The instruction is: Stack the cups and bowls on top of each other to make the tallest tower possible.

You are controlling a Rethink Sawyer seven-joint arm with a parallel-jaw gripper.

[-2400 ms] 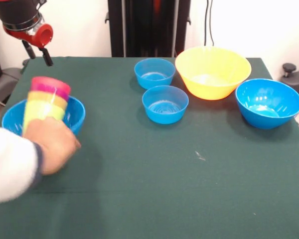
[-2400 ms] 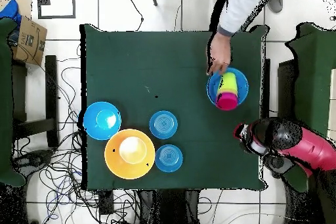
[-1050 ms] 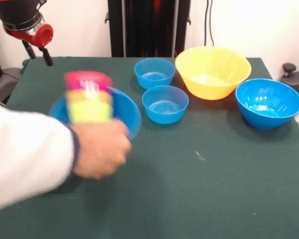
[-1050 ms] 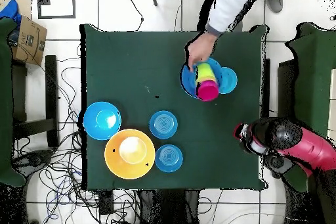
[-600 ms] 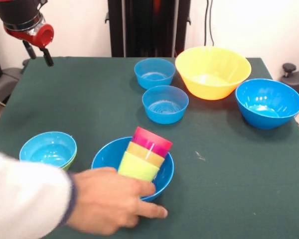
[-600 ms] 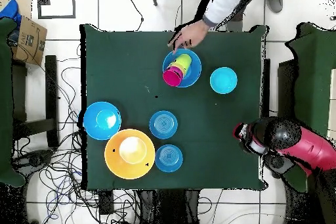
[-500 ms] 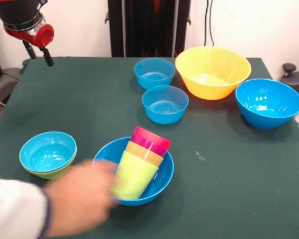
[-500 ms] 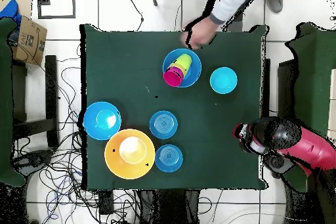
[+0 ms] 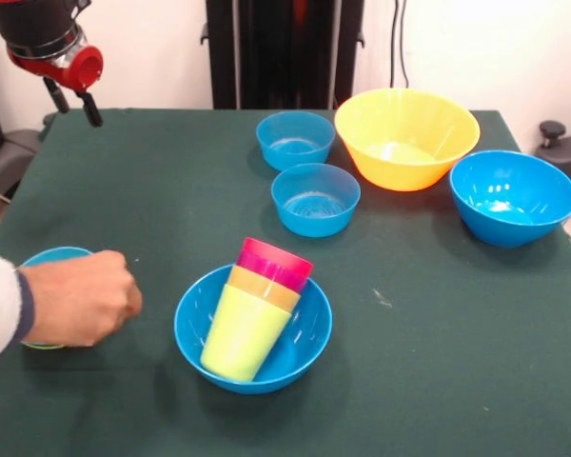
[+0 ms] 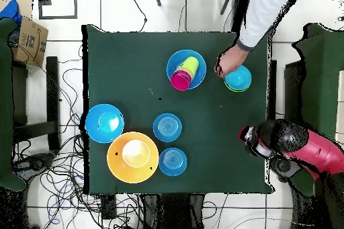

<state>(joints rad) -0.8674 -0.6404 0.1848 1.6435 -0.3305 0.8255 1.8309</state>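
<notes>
You are looking at a person's hand (image 9: 76, 298) curling closed over the rim of a small blue bowl (image 10: 238, 77) nested in a green one at the table's edge; just beside it a large blue bowl (image 9: 305, 341) is holding three nested cups (image 9: 254, 311), lime green, yellow and red, lying tilted; two small blue bowls (image 9: 315, 199), the big yellow bowl (image 9: 406, 137) and another large blue bowl (image 9: 512, 196) are sitting well apart from these; the gripper (image 9: 71, 100) is hanging above the table's corner, fingers wide apart, holding nothing.
</notes>
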